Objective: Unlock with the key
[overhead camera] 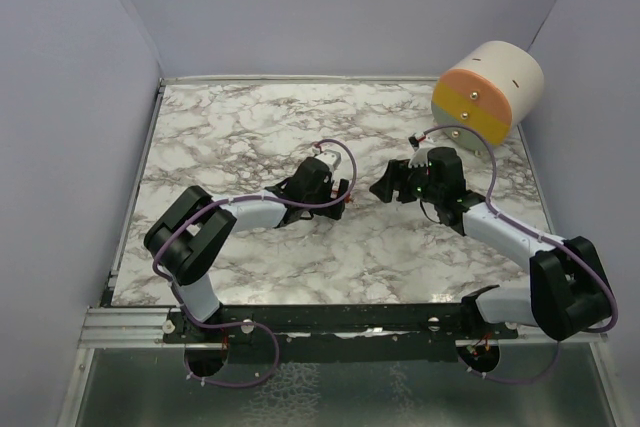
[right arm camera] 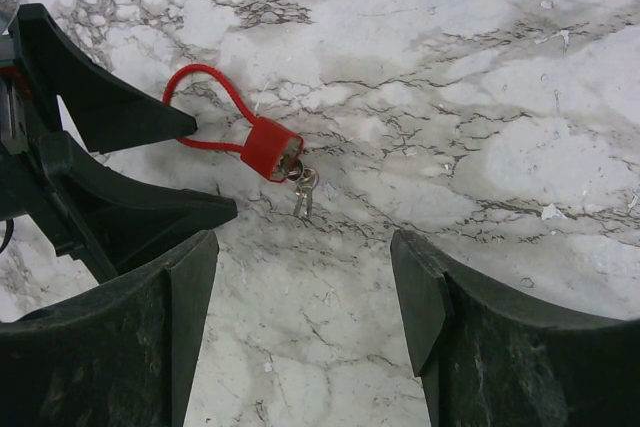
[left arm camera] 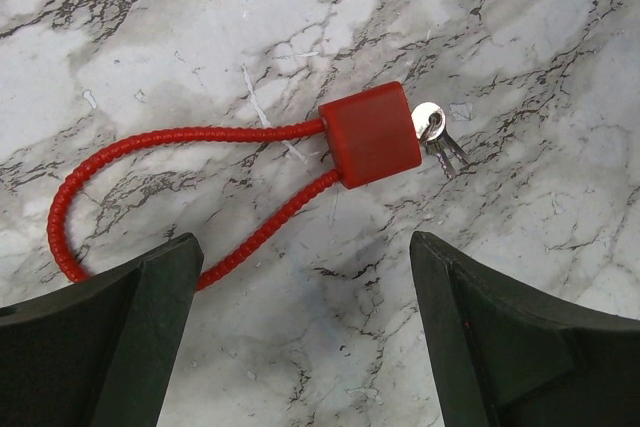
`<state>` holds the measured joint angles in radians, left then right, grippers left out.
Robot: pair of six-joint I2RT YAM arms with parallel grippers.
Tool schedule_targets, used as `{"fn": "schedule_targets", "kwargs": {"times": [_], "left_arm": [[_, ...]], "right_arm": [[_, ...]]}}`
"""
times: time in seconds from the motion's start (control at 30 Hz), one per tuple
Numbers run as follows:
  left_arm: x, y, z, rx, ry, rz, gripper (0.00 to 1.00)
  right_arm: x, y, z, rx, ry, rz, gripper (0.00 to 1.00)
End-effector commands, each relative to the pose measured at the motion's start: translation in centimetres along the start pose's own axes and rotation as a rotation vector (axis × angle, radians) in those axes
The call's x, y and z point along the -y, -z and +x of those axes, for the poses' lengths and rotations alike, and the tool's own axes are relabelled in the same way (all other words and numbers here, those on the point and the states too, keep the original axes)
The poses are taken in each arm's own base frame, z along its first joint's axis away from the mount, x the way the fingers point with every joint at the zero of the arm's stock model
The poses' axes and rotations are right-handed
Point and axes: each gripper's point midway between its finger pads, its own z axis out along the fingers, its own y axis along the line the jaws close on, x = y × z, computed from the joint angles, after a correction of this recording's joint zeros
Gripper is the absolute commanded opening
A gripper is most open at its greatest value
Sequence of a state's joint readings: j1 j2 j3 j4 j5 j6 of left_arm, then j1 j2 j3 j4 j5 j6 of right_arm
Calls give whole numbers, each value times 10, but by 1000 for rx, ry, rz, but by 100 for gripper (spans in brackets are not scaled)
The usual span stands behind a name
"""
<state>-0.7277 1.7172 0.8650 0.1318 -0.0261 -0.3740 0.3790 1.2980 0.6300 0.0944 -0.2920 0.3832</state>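
Observation:
A red cable lock lies flat on the marble table, its block body (left arm camera: 370, 134) joined to a red cable loop (left arm camera: 70, 202) that runs to the left. Small silver keys (left arm camera: 440, 139) hang at the end of the body. In the right wrist view the body (right arm camera: 270, 149) and the keys (right arm camera: 305, 190) lie just ahead of the fingers. My left gripper (left arm camera: 305, 332) is open and empty, just short of the lock. My right gripper (right arm camera: 300, 297) is open and empty, facing the keys. In the top view the left gripper (overhead camera: 340, 195) and the right gripper (overhead camera: 381, 187) face each other closely, hiding the lock.
A white cylinder with an orange and yellow face (overhead camera: 487, 87) lies at the back right corner. The left gripper's black fingers (right arm camera: 110, 117) show at the left of the right wrist view, beside the cable loop. Grey walls enclose the marble table (overhead camera: 250, 127).

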Motion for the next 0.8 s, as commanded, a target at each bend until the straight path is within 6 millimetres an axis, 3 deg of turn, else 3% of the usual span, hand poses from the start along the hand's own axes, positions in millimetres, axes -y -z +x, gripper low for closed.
{"fn": "schedule_targets", "kwargs": {"times": [0.0, 0.23, 0.77], "left_arm": [[4, 3, 21, -56, 36, 36, 87], [3, 5, 28, -63, 50, 41, 82], [3, 5, 30, -69, 49, 41, 59]], "right_arm": [[4, -2, 2, -5, 14, 24, 71], [5, -2, 4, -12, 14, 26, 71], [7, -3, 6, -17, 11, 31, 71]]}}
